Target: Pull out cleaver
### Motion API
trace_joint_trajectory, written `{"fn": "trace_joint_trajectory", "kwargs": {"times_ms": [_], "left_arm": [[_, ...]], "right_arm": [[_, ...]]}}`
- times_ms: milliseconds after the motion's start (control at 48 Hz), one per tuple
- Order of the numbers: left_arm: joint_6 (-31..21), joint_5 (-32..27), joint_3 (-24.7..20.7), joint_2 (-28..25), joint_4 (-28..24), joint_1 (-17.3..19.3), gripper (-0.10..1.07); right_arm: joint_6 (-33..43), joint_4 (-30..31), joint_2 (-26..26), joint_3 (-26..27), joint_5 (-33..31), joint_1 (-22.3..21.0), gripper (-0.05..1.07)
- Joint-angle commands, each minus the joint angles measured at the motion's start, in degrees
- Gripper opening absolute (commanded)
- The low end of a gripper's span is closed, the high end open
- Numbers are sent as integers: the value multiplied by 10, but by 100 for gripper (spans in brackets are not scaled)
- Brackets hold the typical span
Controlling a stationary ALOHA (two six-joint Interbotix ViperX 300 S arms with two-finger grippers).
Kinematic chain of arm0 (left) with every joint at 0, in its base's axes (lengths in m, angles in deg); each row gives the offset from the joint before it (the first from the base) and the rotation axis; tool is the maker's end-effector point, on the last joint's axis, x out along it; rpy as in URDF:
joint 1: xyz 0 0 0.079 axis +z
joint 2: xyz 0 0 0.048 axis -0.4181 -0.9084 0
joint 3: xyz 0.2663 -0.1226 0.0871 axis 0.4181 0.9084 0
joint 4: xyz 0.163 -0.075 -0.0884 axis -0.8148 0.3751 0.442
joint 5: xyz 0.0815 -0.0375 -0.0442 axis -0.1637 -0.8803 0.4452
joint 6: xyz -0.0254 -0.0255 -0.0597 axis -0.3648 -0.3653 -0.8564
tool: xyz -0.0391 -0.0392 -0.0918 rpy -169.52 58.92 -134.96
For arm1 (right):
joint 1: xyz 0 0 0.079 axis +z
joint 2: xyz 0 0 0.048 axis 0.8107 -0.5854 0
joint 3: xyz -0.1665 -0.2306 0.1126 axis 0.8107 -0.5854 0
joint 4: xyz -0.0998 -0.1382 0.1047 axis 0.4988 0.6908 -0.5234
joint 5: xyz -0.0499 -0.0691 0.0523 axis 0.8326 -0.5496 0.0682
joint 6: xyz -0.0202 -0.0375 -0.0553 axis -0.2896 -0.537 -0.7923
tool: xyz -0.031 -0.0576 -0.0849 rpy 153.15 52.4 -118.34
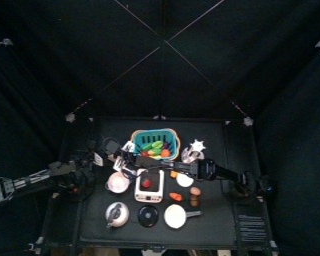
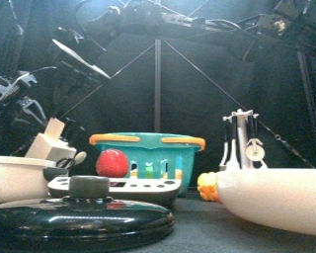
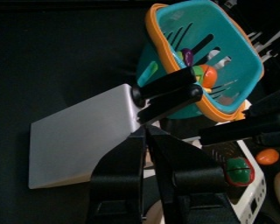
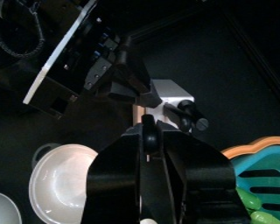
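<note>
From above, the small black table [image 1: 156, 200] stands in the middle of a pen of black curtains [image 1: 69, 60], crossed overhead by thin rods; a teal basket [image 1: 156, 143] sits at its far edge, with a white bowl [image 1: 119, 182], a black lid and a white plate [image 1: 178, 215] nearer the front. The left arm enters from the left, the right arm from the right, both near the basket. At table height, the right gripper is seen raised well above the table at upper left, clear of the white knife block [image 2: 48, 143]; a red item shows in front of the basket [image 2: 147, 158] and a utensil rack [image 2: 240, 138] stands to the right. The left wrist camera shows the left gripper [image 3: 149, 109] at the knife block, the block's broad grey side [image 3: 84, 140] beside the basket [image 3: 206, 52]. The right wrist camera shows the right gripper [image 4: 149, 131] pressed together, holding nothing, above the knife block [image 4: 166, 101] and bowl [image 4: 66, 179].
</note>
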Motion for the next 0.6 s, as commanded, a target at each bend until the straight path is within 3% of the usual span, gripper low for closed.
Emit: {"fn": "trace_joint_trajectory", "kwargs": {"times_ms": [0, 583], "left_arm": [[1, -4, 2, -7, -1, 1, 50], [2, -4, 2, -7, -1, 1, 50]], "right_arm": [[-2, 1, 19, 23, 1, 0, 50], [-39, 6, 16, 117, -98, 25, 50]]}}
